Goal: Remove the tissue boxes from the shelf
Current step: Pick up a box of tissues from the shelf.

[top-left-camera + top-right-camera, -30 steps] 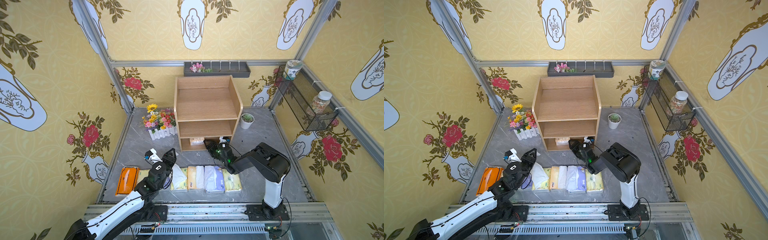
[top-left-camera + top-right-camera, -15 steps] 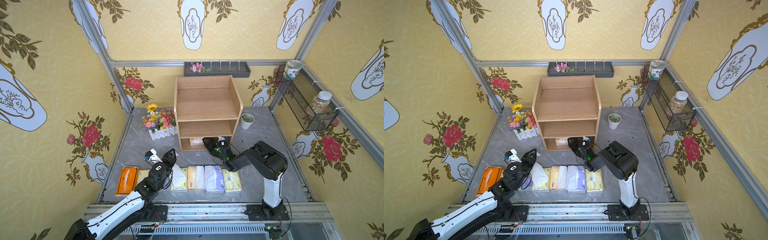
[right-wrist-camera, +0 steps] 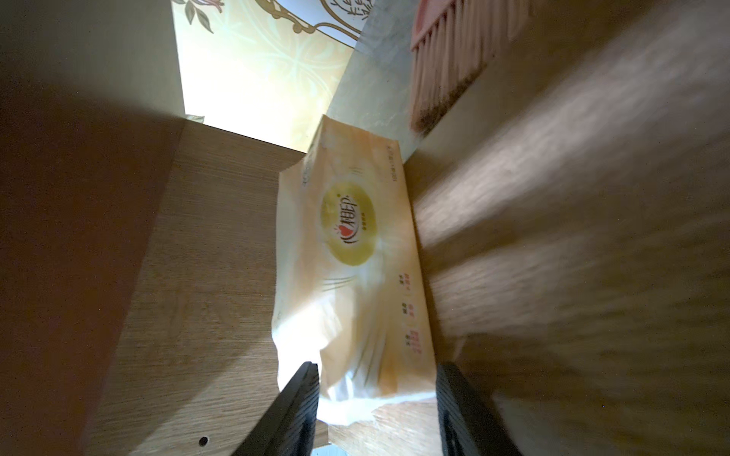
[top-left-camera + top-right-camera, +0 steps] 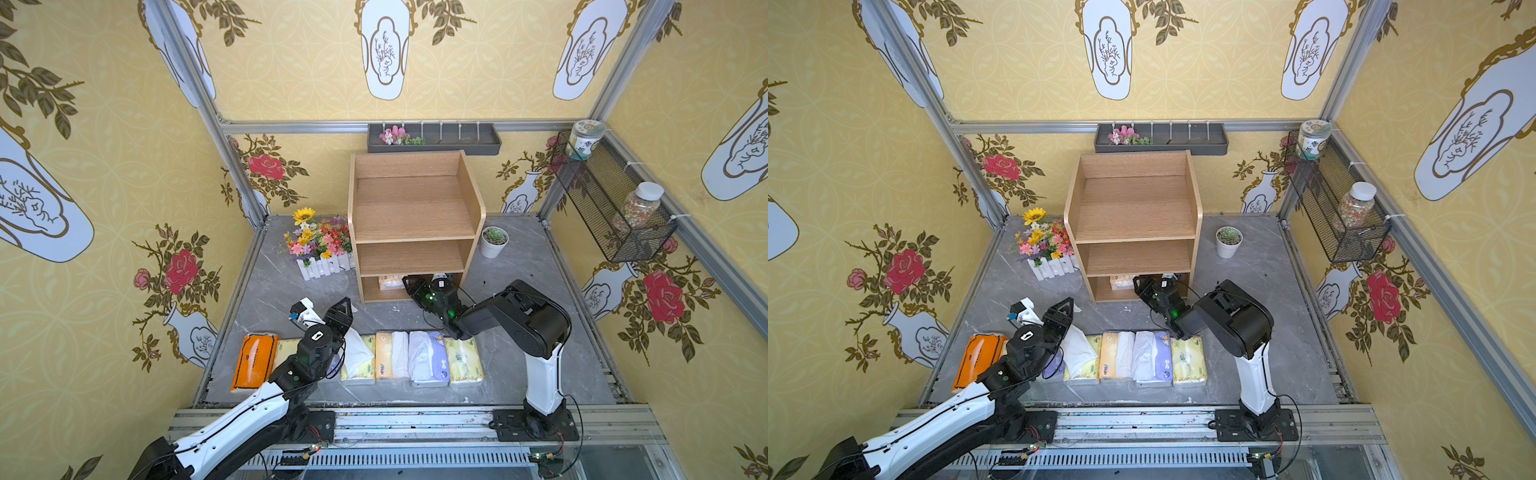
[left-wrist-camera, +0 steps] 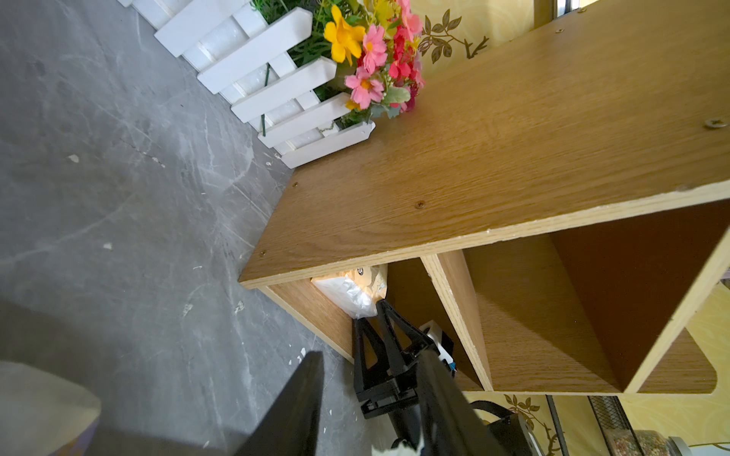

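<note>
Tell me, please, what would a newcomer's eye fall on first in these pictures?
First, the light-wood shelf at the back centre, bare on its upper tiers, with one tan tissue pack on the bottom tier. The right gripper reaches in there, a finger on each side of the pack's near end. Then the row of tissue packs lying side by side on the grey floor in front.

lab mock-up of home: wallpaper panels (image 4: 299,66) on aluminium frame (image 4: 291,126), robot rail (image 4: 415,424).
</note>
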You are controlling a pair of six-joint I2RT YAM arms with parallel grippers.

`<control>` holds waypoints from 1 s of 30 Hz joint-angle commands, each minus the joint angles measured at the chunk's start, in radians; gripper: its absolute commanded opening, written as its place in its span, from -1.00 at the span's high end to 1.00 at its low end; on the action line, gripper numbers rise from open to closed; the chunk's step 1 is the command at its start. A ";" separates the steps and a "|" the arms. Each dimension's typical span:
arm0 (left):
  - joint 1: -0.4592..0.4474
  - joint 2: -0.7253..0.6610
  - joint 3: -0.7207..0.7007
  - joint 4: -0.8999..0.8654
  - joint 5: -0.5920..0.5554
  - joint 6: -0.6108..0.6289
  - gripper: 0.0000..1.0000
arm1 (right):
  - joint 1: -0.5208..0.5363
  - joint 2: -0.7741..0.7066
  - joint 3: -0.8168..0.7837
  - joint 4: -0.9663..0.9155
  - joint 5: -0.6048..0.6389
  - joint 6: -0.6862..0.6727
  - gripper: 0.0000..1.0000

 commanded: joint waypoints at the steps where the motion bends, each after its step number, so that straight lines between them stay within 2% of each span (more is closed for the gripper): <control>1: 0.001 -0.002 -0.005 0.014 0.007 0.005 0.10 | 0.003 -0.023 0.011 -0.056 0.037 -0.077 -0.04; 6: 0.002 -0.003 -0.005 0.013 0.003 0.006 0.10 | 0.002 -0.035 0.034 -0.100 0.039 -0.136 -0.04; 15: 0.003 -0.001 -0.002 0.004 0.003 0.008 0.10 | -0.010 0.007 0.075 -0.081 -0.004 -0.144 -0.01; 21: 0.003 -0.001 -0.002 0.004 0.002 0.008 0.10 | -0.015 0.027 0.088 -0.083 -0.024 -0.142 0.22; 30: 0.003 -0.004 0.007 -0.008 0.005 0.006 0.11 | -0.016 0.012 0.088 -0.088 -0.056 -0.138 0.70</control>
